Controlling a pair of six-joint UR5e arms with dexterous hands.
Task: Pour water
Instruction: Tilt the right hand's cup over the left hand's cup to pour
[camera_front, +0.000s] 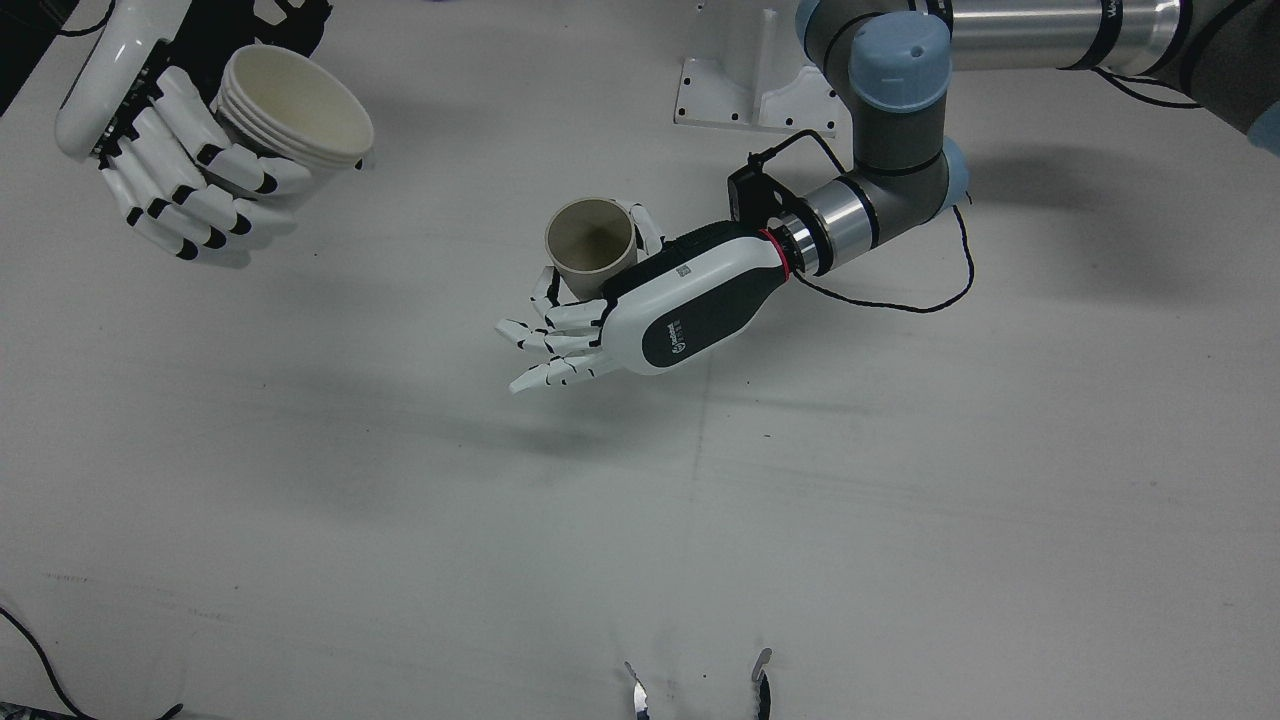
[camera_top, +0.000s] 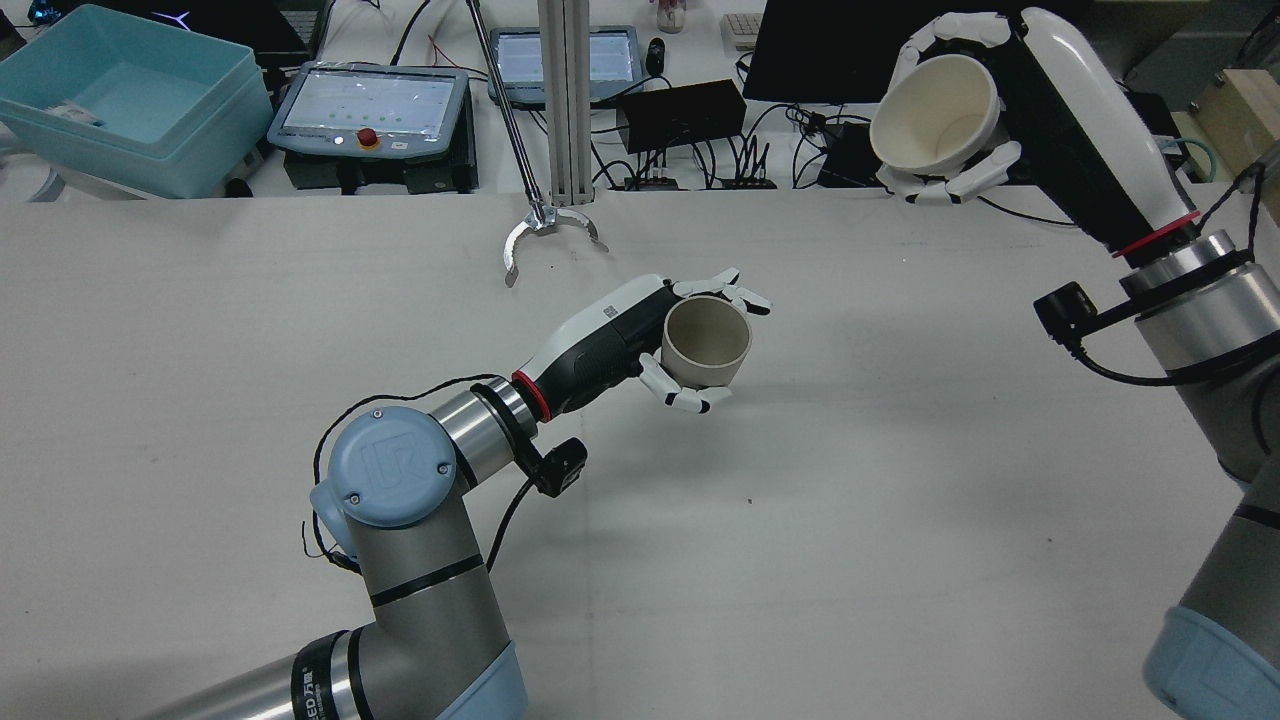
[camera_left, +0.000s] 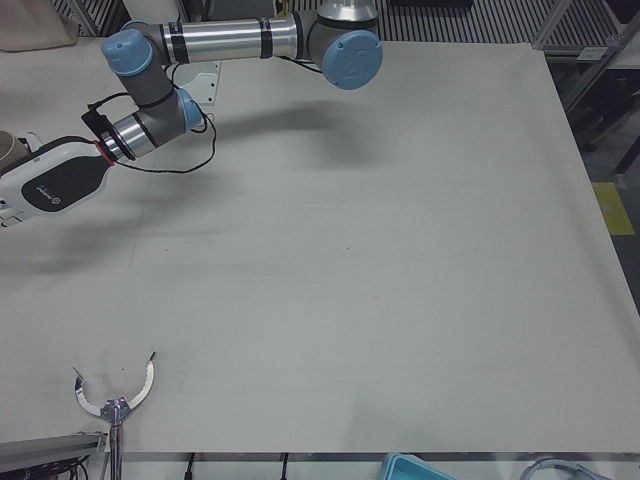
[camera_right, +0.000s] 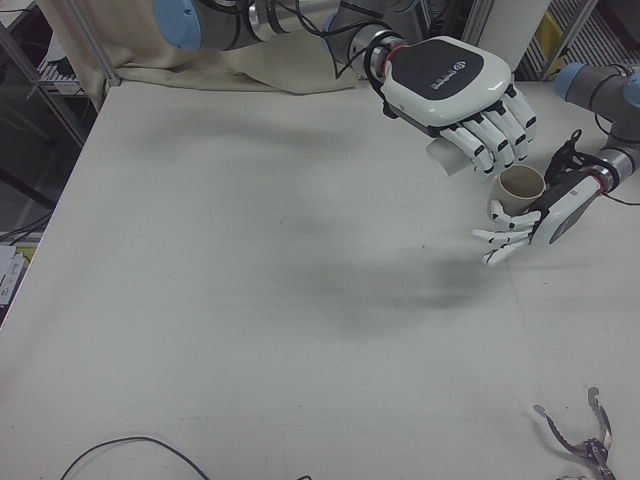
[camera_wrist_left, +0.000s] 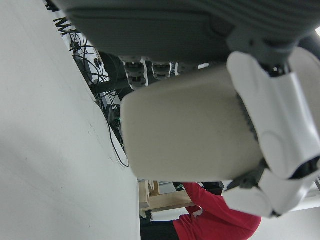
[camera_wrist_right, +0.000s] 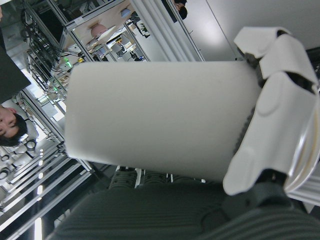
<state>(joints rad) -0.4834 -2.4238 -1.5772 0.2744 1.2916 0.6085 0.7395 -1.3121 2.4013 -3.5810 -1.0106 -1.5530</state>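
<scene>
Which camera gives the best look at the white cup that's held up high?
The front view: the white cup shows its open mouth and rim, clasped by the right hand. The rear view also shows its mouth; the right-front view mostly hides it; the right hand view fills with its side.

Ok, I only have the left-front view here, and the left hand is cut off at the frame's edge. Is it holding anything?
Observer: Yes. In the front view the left hand is shut on a tan cup, with the cup's mouth facing up.
Operator: And the right hand? I can't see it at all.
Observer: The rear view shows the right hand raised and shut on a white cup. That cup is tipped, with its mouth turned towards the camera.
Operator: Is it over the tan cup yet?
Observer: No. In the front view the white cup is well off to one side of the tan cup, not above it.
</scene>
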